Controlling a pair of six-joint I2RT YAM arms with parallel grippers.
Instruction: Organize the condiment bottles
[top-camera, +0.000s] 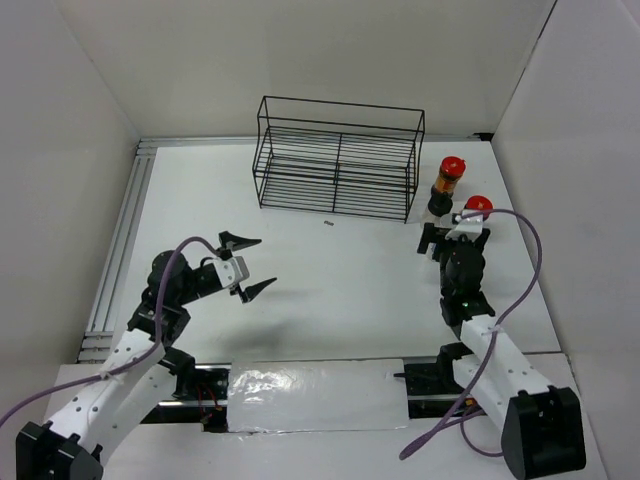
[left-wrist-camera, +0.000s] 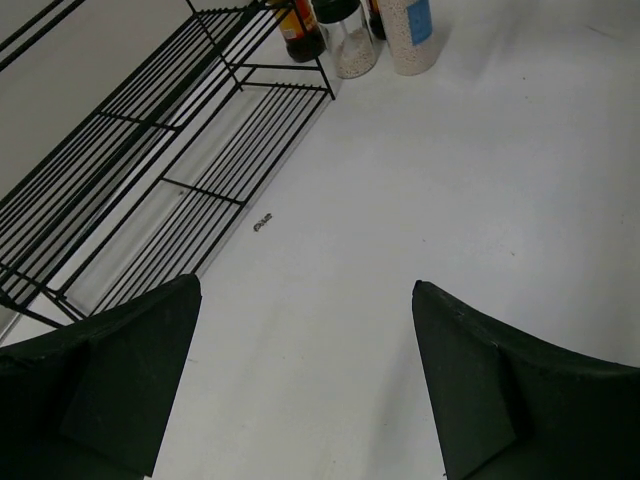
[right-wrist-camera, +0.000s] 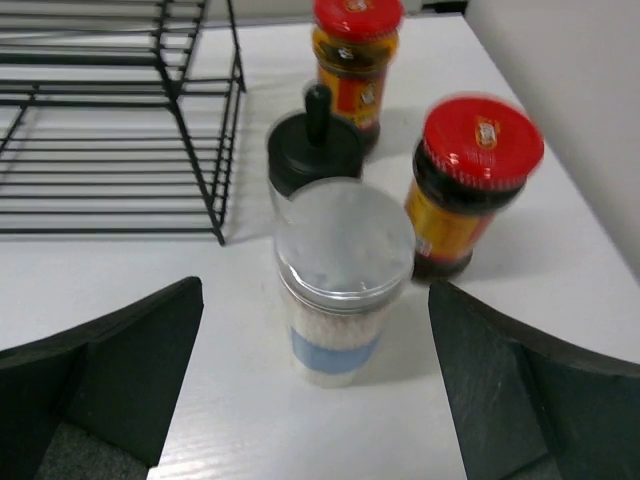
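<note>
Right wrist view is showing the right gripper (right-wrist-camera: 313, 290) standing spread wide and empty, lining up on the white-capped bottle (right-wrist-camera: 343, 300), the nearest of a cluster sitting just off the wire rack (right-wrist-camera: 215, 150). The first pick seems to be starting: next the jaws are needing to advance around it without knocking its neighbours. I am counting 4 bottles: 2 red-capped bottles (right-wrist-camera: 468, 190), 1 black-capped bottle (right-wrist-camera: 315, 150), 1 white-capped. The left gripper (top-camera: 262, 263) is hanging open, holding nothing.

The white table (top-camera: 350, 290) bears a black wire rack (top-camera: 338, 170) and 4 condiment bottles (right-wrist-camera: 345, 250) clustered at its right end.
</note>
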